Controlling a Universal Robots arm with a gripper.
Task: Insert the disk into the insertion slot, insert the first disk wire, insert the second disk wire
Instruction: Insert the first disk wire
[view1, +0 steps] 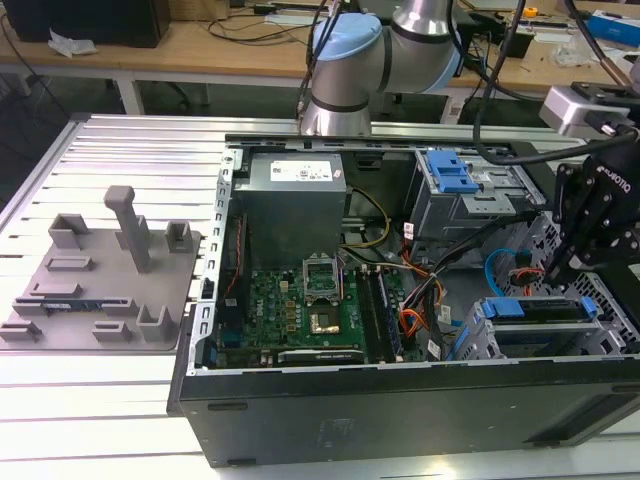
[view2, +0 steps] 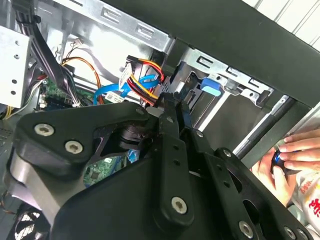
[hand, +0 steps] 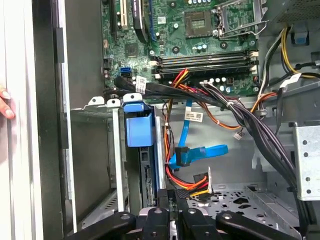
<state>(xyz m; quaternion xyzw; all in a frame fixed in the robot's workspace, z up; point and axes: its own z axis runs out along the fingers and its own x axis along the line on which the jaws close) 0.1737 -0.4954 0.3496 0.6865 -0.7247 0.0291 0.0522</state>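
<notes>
Inside the open computer case (view1: 400, 420), the robot's hand (hand: 172, 196) hung with its fingers drawn almost together. They appeared to be pinching the black plug of the multicoloured disk wire (hand: 182, 179), a bundle of red, yellow and black strands. The disk (hand: 137, 127), clipped in its blue carrier, sat in the insertion slot (hand: 117, 160) at the case's corner toward the exterior view's right. Its long axis ran along the slot, and its socket edge faced the hand, just beside the fingertips on the slot's side. The blue disk wire (hand: 207, 150) lay near by. Whether its plug touched the disk could not be told.
</notes>
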